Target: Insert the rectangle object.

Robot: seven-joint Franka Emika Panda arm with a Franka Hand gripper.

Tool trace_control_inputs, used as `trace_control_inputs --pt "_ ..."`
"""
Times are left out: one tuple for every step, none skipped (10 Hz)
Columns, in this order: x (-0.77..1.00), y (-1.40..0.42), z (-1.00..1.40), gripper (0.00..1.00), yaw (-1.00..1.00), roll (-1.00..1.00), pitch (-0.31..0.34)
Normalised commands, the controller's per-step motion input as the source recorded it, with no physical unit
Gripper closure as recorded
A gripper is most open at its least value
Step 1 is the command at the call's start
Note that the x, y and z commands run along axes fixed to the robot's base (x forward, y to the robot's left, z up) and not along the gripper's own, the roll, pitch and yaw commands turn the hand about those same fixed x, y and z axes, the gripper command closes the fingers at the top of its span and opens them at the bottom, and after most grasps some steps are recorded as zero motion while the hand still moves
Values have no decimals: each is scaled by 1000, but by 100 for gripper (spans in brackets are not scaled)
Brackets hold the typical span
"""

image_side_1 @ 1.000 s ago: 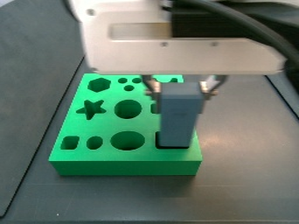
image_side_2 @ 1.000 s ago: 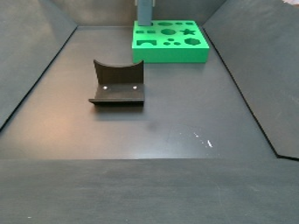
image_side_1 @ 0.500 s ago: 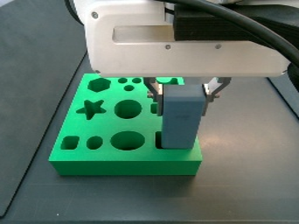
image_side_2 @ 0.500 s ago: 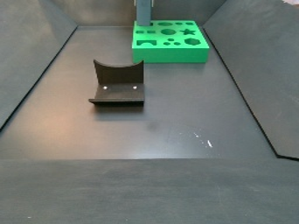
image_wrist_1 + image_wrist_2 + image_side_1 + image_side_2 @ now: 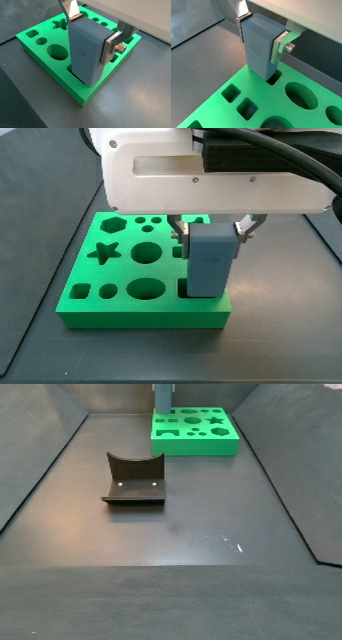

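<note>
Descent since the earlier side views is slight. Your gripper (image 5: 93, 31) pinches the rectangle object (image 5: 87, 50) upright, its lower end not yet inside the rectangular hole at a corner of the green board (image 5: 100, 303). Judge insertion as not yet begun.

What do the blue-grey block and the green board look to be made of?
The blue-grey block, shut in the gripper over the green board, looks like matte plastic, perhaps printed: even colour, no glare, crisp edges. The board also looks like plastic, slightly glossier, with cleanly cut shaped holes. Only the fingers look metallic, as bare silver plates.
</note>
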Motion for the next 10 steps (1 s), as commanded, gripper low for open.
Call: trace_control_inputs --pt "426 0 -740 100 6 0 -4" --pt "394 0 -769 100 0 19 0" --pt "109 0 -729 100 0 80 0" --pt "-303 0 -491 100 29 131 0" --pt "-446 20 -383 100 163 113 0" --pt "-543 26 -251 100 240 84 0" --pt "-417 0 -257 100 229 111 4" --pt "-20 0 -451 100 137 103 0" --pt "94 0 -591 100 29 73 6" --pt "423 -6 -597 100 0 0 14"
